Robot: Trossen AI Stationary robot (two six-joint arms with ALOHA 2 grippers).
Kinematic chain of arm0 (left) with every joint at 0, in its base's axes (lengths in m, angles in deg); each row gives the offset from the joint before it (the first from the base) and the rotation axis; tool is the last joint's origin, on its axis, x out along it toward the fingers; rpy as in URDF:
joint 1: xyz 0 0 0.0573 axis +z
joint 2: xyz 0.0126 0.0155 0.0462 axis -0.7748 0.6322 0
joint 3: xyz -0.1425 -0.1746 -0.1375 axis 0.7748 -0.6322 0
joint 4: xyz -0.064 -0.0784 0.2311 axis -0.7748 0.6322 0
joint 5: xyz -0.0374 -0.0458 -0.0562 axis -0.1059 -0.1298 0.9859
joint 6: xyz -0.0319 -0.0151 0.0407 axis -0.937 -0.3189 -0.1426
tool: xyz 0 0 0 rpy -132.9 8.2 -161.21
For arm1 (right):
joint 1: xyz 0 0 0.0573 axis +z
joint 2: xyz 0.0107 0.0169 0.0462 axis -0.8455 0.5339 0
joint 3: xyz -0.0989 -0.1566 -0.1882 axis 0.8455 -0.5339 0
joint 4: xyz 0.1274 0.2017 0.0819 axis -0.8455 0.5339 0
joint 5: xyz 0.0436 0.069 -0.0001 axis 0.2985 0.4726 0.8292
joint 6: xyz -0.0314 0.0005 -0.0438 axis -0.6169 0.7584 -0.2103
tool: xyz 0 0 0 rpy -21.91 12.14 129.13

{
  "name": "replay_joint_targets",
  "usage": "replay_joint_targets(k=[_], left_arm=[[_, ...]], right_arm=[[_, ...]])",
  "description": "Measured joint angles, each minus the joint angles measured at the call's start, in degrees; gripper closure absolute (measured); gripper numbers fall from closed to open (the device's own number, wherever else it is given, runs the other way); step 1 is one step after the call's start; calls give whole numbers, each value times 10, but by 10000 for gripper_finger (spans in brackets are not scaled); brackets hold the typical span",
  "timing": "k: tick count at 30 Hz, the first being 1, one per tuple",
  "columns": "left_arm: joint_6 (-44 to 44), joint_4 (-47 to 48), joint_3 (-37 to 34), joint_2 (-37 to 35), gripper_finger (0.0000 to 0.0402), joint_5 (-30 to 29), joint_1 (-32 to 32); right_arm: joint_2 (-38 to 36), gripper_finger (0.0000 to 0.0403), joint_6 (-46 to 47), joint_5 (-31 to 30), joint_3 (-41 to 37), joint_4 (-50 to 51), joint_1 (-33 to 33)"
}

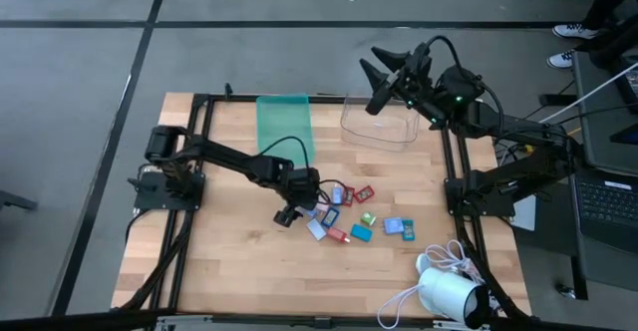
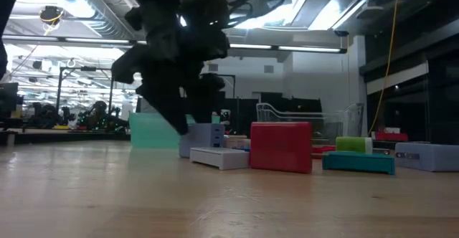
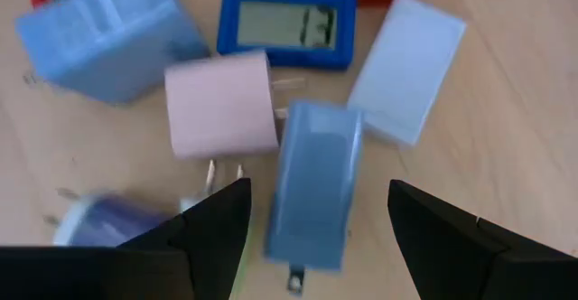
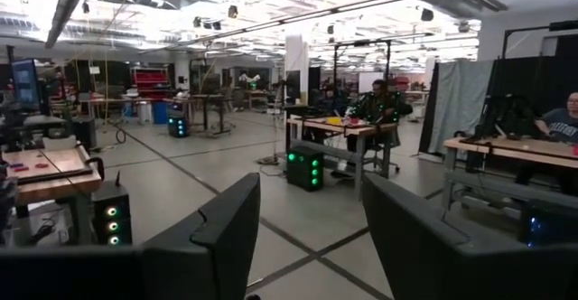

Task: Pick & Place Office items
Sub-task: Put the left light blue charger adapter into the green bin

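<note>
In the high view the office items (image 1: 351,217) lie scattered on the wooden table (image 1: 229,271), a little right of the middle of the frame, and the left gripper (image 1: 288,214) hangs over the left edge of this group. The teal tray (image 1: 284,124) and the clear bin (image 1: 380,124) stand near the upper edge of the table, well apart from the pieces. The left wrist view shows what the coming move depends on: a light blue piece (image 3: 313,182) lies directly under the gripper, between the two dark fingers (image 3: 217,223), which are spread apart and hold nothing. The long axis of this piece runs from the lower middle of that frame upward, so it lies along the gap and the fingers face its two long sides; I judge that a straight descent and a closing would take it across its narrow width. A pink piece (image 3: 221,103) touches or nearly touches its upper left corner, so it may be pushed. The right gripper (image 1: 384,77) is raised above the upper edge of the table, near the clear bin, partly open and empty, so the left arm is clearly the nearer one.
</note>
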Motion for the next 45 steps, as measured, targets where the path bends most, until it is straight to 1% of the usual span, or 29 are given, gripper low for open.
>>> replay_joint_targets(k=[4, 7, 12, 16, 19, 26, 31, 36, 38, 40, 41, 43, 45], left_arm=[[-7, -5, 4, 8, 149, 0, -1], [-12, -4, 4, 11, 162, 0, -1], [-30, 2, 4, 17, 207, 9, -1], [-48, 1, 4, 23, 251, 31, -2], [-62, 2, 4, 24, 281, 31, -5], [-111, 3, 4, 20, 284, 23, 5], [-130, 3, 15, -6, 284, 48, 34], [-154, -25, 57, -46, 284, 97, 88], [-160, -33, 70, -67, 284, 99, 109], [-167, -46, 78, -85, 284, 92, 130], [-172, -46, 78, -91, 284, 78, 141], [-169, -18, 78, -96, 284, 33, 166], [-145, 24, 77, -93, 284, -24, 196]], right_arm=[[0, 202, 0, 0, 0, 4, 0], [0, 202, 0, 0, 0, 5, 0], [0, 202, 0, -1, 0, 5, 0], [0, 202, 0, -1, 0, 5, 0], [0, 202, 0, -2, 0, 5, 0], [0, 202, -1, -2, 0, 2, -1], [0, 201, -1, -2, 0, -7, -8], [0, 201, -1, 0, 0, -9, -17], [0, 201, -1, 1, 0, -10, -21], [0, 201, -1, 12, 0, -11, -25], [0, 201, -1, 17, 0, -11, -27], [0, 201, -1, 22, 0, -11, -29], [0, 201, -1, 24, 0, -13, -30]])
